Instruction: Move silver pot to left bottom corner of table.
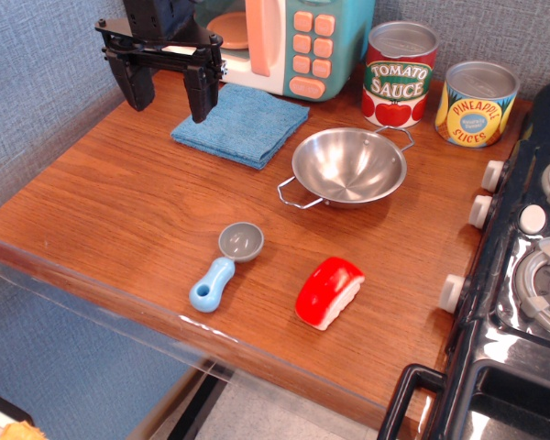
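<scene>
Table: scoop, cloth near silver pot.

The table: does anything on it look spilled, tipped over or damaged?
Nothing stands out. The silver pot sits upright and empty on the table, the two cans stand upright, and the blue cloth lies flat. No spill shows.

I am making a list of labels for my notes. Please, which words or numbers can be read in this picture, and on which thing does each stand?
"TOMATO SAUCE": on the red tomato sauce can.
"PINEAPPLE SLICES": on the yellow pineapple can; the small print between those words is too blurred to read.
Toy microwave: buttons show no readable signs.
</scene>
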`<state>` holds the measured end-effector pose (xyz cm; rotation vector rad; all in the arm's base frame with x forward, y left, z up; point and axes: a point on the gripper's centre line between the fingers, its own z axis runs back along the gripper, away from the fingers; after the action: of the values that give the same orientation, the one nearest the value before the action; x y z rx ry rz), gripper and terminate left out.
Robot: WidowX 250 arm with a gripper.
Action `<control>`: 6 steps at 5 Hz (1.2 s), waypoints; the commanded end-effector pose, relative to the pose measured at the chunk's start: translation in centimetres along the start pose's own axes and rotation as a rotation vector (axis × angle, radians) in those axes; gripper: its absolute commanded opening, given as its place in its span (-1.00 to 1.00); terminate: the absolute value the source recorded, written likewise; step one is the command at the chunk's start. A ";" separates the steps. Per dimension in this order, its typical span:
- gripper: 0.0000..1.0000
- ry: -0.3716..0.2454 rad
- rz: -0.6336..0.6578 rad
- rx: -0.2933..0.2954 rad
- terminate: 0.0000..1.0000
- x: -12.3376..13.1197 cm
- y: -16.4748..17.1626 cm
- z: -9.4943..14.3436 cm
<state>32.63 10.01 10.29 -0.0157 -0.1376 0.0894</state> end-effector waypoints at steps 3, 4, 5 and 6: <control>1.00 0.025 -0.010 -0.015 -1.00 2.7 -4.1 -3.0; 1.00 0.042 -0.042 -0.014 -1.00 4.0 -6.4 -4.3; 1.00 0.029 -0.067 -0.016 -1.00 5.6 -8.5 -5.1; 1.00 0.039 -0.085 -0.017 -1.00 6.4 -9.5 -6.0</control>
<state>40.02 1.02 3.16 -0.0312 -0.0366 0.0092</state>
